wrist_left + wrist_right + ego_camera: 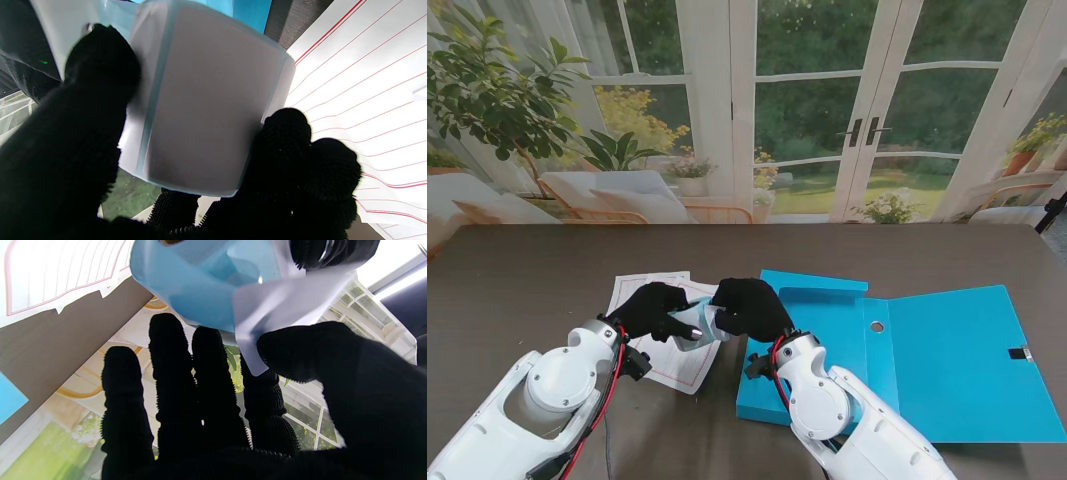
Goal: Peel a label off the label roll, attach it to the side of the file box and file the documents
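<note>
Just below the centre of the stand's frame, the left hand (655,310) clamps the label roll (697,328) over the documents (667,340) while the right hand (749,306) pinches a lifted label (267,310) between thumb and forefinger. I judge a slow pull, low along the backing, peels it cleanly. The roll's axis seems to run across the frame toward the open file box (907,345).

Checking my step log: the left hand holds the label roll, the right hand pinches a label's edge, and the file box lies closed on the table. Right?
Not quite: the stand view shows the file box lying open. The left hand does hold the label roll, and the right hand pinches the label.
</note>
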You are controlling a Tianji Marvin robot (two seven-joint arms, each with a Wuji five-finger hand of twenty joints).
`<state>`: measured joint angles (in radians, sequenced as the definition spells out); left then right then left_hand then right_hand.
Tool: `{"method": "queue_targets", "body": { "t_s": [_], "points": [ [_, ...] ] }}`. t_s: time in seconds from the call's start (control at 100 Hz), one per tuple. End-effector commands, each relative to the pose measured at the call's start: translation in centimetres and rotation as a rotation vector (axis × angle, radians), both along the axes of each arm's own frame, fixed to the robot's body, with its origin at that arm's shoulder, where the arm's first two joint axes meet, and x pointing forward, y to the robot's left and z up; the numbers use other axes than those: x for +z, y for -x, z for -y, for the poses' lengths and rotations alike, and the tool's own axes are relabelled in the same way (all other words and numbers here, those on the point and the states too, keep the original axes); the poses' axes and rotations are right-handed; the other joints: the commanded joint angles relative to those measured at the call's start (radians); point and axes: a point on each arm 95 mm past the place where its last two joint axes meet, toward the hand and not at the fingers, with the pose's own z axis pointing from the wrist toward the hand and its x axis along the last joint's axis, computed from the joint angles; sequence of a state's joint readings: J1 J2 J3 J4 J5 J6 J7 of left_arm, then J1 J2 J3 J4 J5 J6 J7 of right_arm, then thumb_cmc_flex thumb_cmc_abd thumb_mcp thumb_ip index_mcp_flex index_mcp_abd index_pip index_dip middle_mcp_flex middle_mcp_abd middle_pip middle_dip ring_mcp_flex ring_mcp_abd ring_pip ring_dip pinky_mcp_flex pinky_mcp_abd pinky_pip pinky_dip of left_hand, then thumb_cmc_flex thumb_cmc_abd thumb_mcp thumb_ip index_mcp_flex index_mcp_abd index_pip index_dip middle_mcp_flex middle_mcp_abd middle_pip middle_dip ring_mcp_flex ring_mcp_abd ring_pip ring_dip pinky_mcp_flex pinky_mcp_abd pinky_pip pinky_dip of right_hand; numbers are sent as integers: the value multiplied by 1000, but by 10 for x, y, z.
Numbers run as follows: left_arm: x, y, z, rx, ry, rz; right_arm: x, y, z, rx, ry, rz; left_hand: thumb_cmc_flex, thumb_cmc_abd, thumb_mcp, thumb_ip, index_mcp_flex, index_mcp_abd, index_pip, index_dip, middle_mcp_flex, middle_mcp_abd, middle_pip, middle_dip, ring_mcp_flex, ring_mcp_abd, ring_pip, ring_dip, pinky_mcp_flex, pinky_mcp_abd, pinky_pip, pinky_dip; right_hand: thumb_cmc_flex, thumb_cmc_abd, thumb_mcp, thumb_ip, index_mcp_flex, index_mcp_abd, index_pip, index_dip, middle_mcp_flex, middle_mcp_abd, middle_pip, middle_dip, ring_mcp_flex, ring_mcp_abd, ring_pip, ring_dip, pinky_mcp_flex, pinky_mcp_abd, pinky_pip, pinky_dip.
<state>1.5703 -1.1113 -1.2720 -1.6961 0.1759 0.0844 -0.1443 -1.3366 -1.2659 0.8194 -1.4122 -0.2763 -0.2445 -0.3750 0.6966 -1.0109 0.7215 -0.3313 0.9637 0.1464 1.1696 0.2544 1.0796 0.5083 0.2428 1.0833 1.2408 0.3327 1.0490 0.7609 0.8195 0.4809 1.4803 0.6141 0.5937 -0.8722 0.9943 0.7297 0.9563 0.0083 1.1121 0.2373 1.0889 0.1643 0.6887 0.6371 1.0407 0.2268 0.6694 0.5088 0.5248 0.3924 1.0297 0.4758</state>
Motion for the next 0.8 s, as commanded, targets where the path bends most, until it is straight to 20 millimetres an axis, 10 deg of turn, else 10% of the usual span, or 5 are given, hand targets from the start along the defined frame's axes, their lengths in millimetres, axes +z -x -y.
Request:
{"method": "queue_targets", "body": {
  "t_s": [0.0,0.16,0.43,0.79],
  "points": [
    [8,-1,6,-26,13,13,-1,4,-9,16,-20,-15,236,151,287,95,11,48,67,32,241,-243,205,45,19,-50,-12,7,-22,-29,21,-2,65,-33,41,-57,52,-69,38,4,41,-45,-41,1,33,-6,17,19,-137,23,15,4],
    [7,-1,5,-21,12,10,-1,4,-8,22,-19,-12,236,151,287,95,11,48,67,32,241,-243,205,45,19,-49,-12,7,-22,-27,20,-2,71,-39,73,19,75,-110,47,30,65,-64,-51,9,48,-18,18,21,-129,15,26,1],
    [4,-2,1,0,9,1,-1,6,-3,46,-19,-3,236,152,286,95,11,48,67,32,241,-243,205,45,19,-49,-13,8,-22,-28,21,-2,27,56,68,389,59,-122,26,102,48,-80,-33,6,45,-27,15,23,-126,2,40,-10],
    [-2,-4,-5,31,11,-16,-1,7,-1,44,-38,-6,237,153,284,95,11,50,66,32,240,-241,205,45,19,-48,-12,8,-22,-26,21,-2,-31,125,93,563,58,-103,11,120,43,-69,-28,-9,46,-16,11,19,-128,9,44,-18]
  ]
}}
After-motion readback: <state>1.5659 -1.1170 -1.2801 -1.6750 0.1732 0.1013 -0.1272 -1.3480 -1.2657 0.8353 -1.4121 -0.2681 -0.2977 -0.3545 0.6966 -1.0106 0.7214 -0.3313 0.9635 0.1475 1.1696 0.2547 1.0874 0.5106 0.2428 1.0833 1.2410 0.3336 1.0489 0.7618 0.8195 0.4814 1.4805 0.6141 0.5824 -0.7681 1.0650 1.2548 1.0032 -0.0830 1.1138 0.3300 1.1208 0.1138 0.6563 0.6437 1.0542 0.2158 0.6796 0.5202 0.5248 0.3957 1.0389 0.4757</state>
